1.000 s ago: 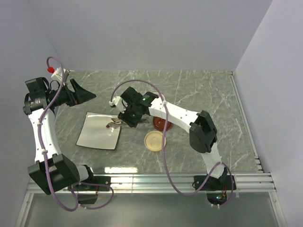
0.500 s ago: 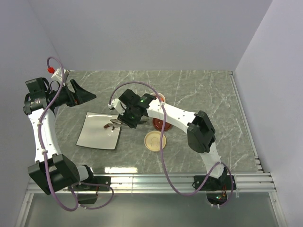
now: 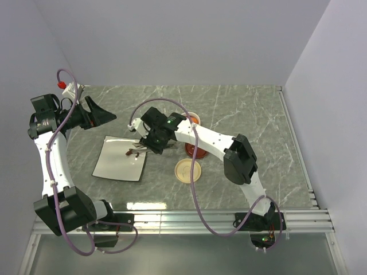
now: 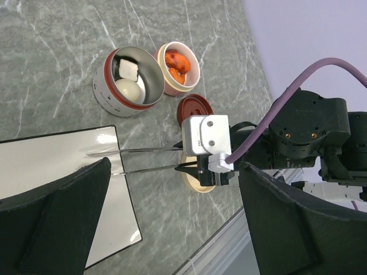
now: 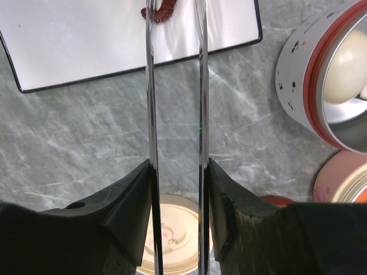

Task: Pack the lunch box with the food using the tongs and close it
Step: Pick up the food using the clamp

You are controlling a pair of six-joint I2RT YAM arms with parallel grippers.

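My right gripper (image 5: 176,172) is shut on the tongs (image 5: 200,86), one slim silver arm against each finger. The tongs (image 4: 143,150) reach left over the white plate (image 5: 86,46). A red-brown curly piece of food (image 5: 162,11) lies on the plate between the tong arms, near their tips. The lunch box is a steel pot (image 4: 127,80) holding a white egg (image 4: 129,89) and a white piece, and a pink cup (image 4: 179,67) of orange fried bits. My left gripper (image 4: 172,229) hangs open and high at the far left (image 3: 103,116), holding nothing.
A dark red lid (image 4: 195,109) and a cream lid (image 5: 175,229) lie on the marble just right of the plate (image 3: 112,163), under my right wrist (image 3: 150,143). A metal rail (image 3: 229,217) runs along the table's near edge.
My right gripper has carried the tongs slightly left, so their tips stand further over the plate by the red-brown piece. The left arm has not moved.
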